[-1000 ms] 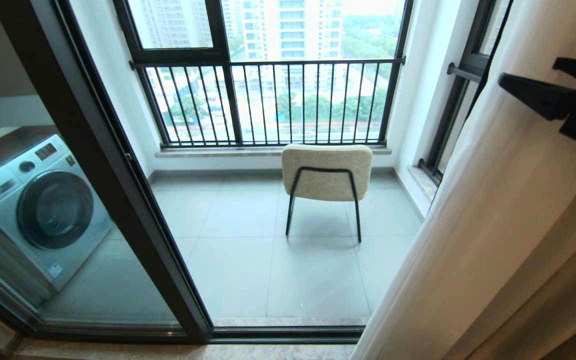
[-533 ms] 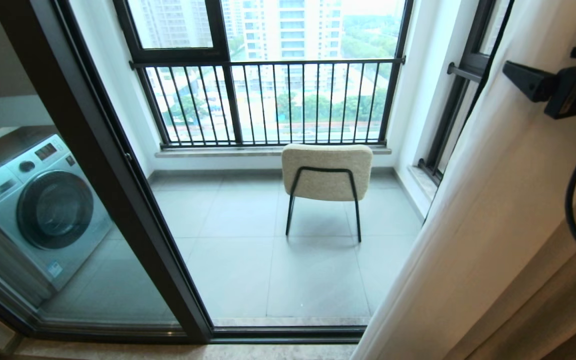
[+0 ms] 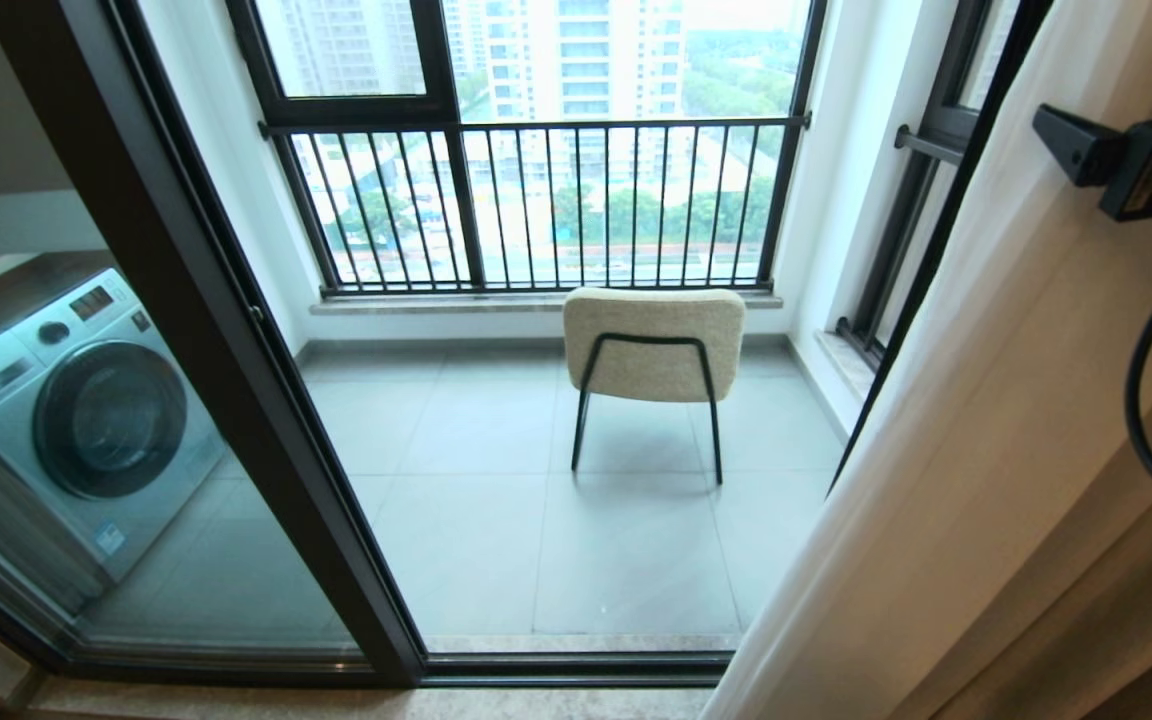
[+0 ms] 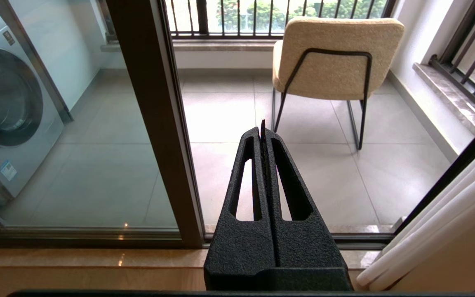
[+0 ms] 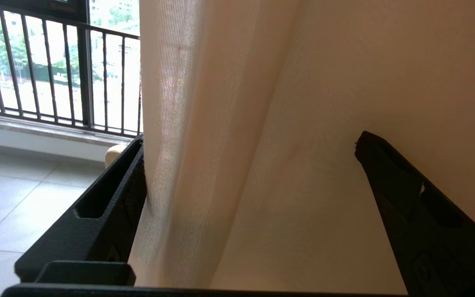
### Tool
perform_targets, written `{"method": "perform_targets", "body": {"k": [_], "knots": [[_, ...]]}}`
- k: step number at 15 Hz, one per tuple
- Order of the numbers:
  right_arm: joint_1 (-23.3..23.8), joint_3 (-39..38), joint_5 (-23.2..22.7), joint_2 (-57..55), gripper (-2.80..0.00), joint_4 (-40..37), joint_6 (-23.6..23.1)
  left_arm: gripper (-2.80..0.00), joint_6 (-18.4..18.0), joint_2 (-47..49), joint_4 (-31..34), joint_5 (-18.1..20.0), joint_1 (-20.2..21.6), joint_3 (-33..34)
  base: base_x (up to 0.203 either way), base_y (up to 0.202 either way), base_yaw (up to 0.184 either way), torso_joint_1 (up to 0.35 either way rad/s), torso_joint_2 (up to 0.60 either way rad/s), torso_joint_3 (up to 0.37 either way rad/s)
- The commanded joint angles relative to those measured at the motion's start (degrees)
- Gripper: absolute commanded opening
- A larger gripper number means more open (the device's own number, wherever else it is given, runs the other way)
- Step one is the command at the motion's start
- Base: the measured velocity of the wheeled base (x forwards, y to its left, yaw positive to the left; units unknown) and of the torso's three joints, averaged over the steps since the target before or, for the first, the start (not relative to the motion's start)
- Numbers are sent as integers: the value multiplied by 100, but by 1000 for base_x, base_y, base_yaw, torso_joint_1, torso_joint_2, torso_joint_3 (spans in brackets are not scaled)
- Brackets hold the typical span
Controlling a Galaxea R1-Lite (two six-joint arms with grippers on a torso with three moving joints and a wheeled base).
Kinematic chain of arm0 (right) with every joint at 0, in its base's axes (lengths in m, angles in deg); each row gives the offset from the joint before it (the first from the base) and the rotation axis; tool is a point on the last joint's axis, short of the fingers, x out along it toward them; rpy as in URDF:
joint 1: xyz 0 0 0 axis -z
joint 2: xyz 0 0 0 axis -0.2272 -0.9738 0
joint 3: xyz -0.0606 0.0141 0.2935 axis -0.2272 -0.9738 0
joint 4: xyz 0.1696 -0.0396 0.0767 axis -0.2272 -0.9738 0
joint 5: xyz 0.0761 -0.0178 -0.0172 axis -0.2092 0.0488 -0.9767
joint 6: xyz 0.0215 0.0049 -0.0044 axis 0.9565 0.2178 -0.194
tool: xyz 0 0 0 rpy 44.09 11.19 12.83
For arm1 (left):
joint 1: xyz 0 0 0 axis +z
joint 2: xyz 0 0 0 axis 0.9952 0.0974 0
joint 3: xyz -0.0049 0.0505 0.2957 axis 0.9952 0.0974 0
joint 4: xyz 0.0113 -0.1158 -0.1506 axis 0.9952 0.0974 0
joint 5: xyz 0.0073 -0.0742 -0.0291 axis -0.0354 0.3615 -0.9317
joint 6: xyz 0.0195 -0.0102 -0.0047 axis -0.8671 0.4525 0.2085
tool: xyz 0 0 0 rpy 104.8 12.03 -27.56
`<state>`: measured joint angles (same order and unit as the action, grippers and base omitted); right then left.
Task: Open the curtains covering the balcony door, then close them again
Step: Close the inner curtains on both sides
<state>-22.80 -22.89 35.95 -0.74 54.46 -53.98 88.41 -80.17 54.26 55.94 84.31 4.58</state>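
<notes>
Nearest the robot, the right gripper [image 5: 250, 165] stood high at the right of the doorway with its jaws spread wide in front of the leading fold of the curtains [image 3: 986, 420]. Both fingers sat on the room side of the fabric. Nothing was clamped yet. The curtains hung bunched at the right edge of the opening. The left gripper [image 4: 262, 136] was parked low in front of the sill with its fingers pressed together, holding nothing.

Beyond them the balcony door [image 3: 226, 330] stood uncovered, its dark frame and glass panel on the left and an open gap to the right. Farther out were a chair [image 3: 654, 345], a washing machine [image 3: 76, 410] behind the glass, and the railing [image 3: 536, 200] at the back.

With the curtains gathered aside, the opening step looked done and the closing step seemed to be starting. The next move probably called for the right jaws to shut on the fold, then a steady pull leftward across the doorway, gripping firmly enough that the thin cloth would not slip out.
</notes>
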Motion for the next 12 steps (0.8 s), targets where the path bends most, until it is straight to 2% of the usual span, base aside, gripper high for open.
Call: {"method": "perform_targets", "body": {"k": [1, 5, 12], "knots": [[9, -11, 11, 3, 0, 52, -18, -280, 0, -1, -4, 0, 1, 0, 0, 0, 0, 0, 0, 0], [52, -5, 1, 63, 0, -18, 17, -280, 0, -1, -4, 0, 1, 0, 0, 0, 0, 0, 0, 0], [477, 161, -37, -71, 0, 13, 60, -280, 0, -1, -4, 0, 1, 0, 0, 0, 0, 0, 0, 0]]}}
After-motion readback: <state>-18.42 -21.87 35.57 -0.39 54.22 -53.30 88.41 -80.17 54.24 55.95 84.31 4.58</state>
